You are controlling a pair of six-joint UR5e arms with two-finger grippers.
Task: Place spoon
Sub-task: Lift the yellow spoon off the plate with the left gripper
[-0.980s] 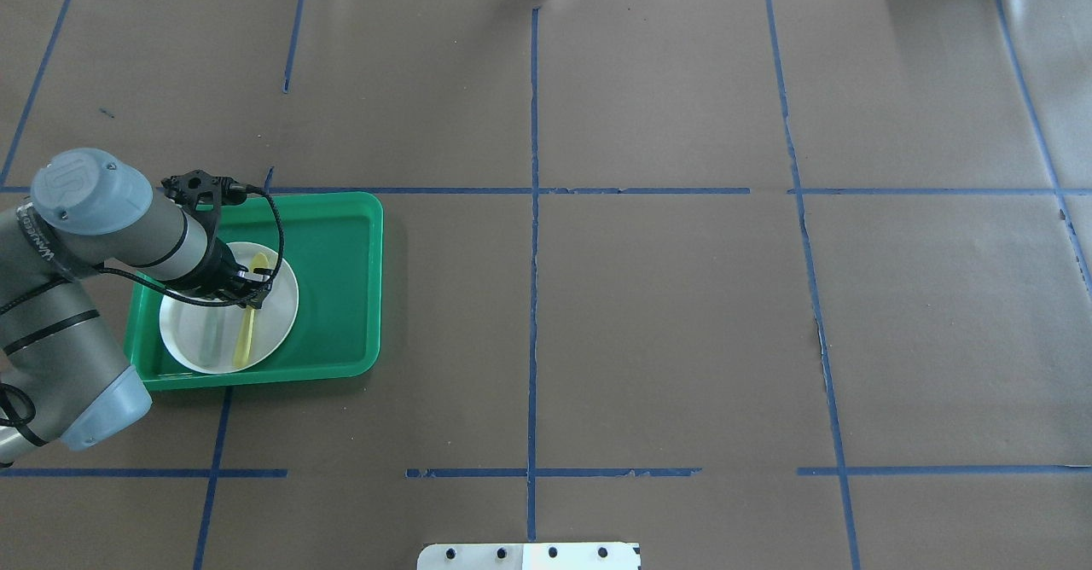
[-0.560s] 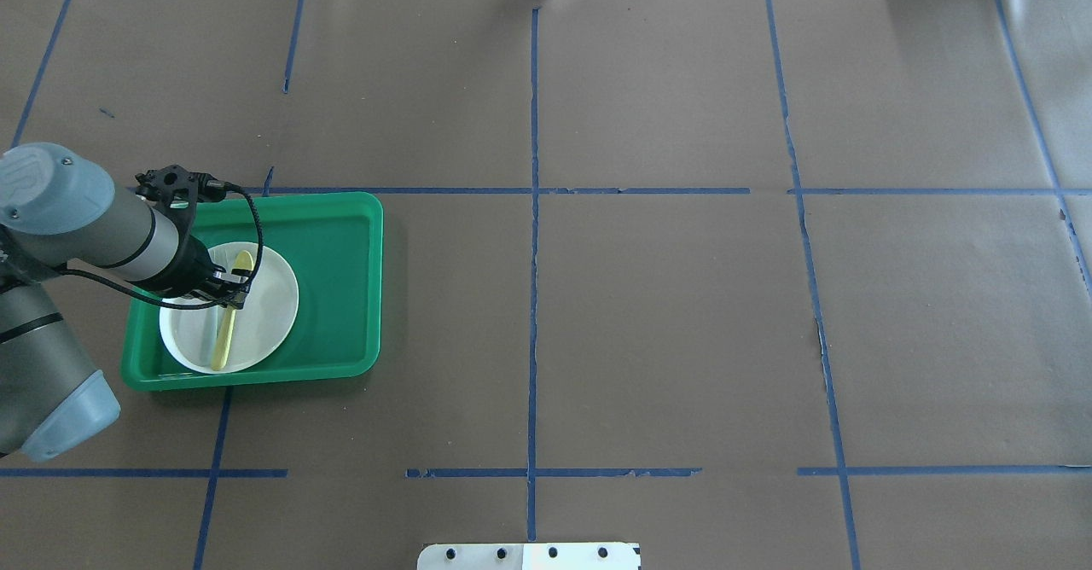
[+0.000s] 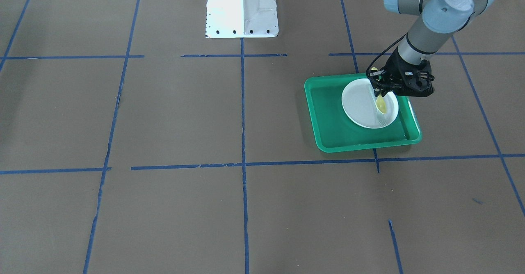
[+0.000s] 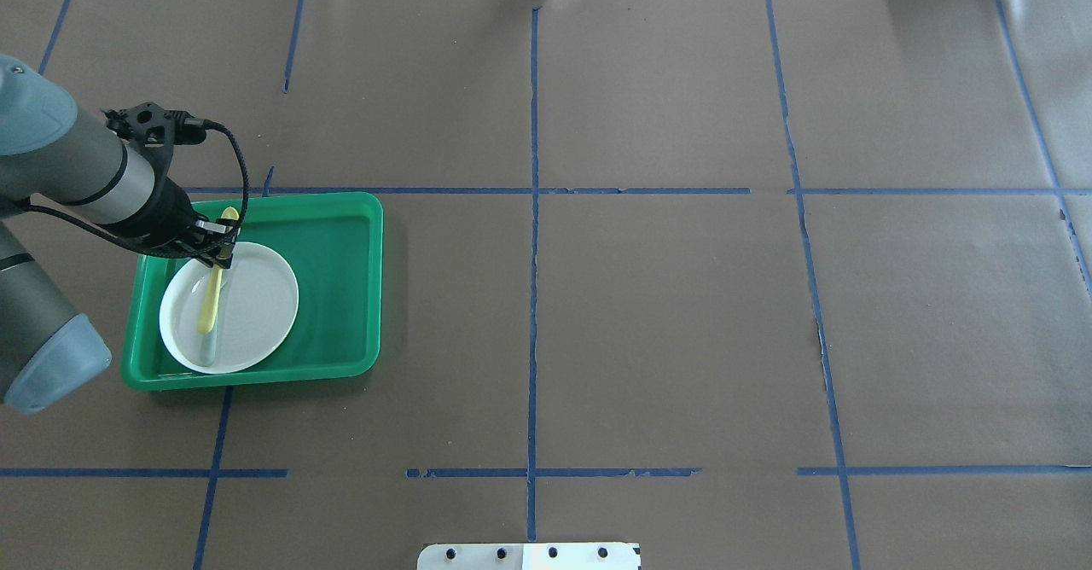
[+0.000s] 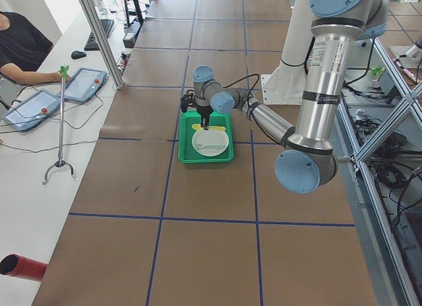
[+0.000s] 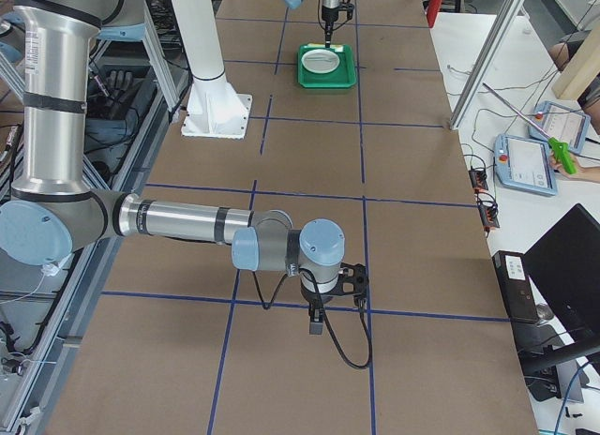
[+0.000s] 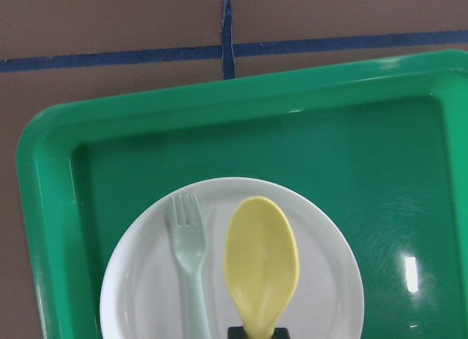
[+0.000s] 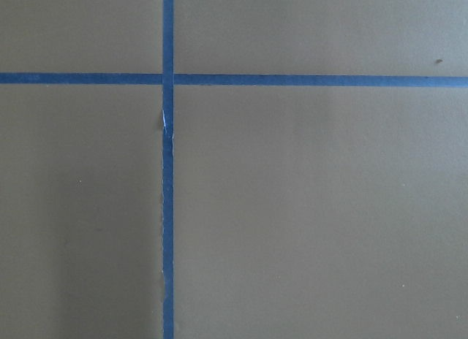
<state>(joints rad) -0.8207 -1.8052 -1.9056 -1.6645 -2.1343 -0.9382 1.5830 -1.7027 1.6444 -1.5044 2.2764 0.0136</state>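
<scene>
Spoon [image 4: 209, 301]: yellow, and I've got it pinched in the left gripper [image 4: 220, 253], bowl hanging over the plate, right beside the fork's tines.
Table [image 4: 665, 314]: brown cover, blue tape [image 4: 533, 297] grid, all the action in my left-hand part.
Left arm [image 4: 77, 177]: reaching in over the tray's left side, wrist pointing down.
Right arm [image 6: 178, 219]: low over bare table, well apart from the tray.
Tray [image 4: 341, 280]: green, flat on the table, with the plate in its left half.
Plate [image 4: 264, 297]: white, round, carrying the fork.
Fork [image 7: 189, 244]: pale grey-green, lying flat, tines pointing away from the robot, just left of the spoon's bowl on the wrist camera.
Left gripper: fingers clamped on the spoon's handle just behind the bowl; I can't tell whether the spoon touches the plate.
Right gripper [image 6: 317, 322]: I only see it from the side, so I can't tell if its fingers are apart or together.
</scene>
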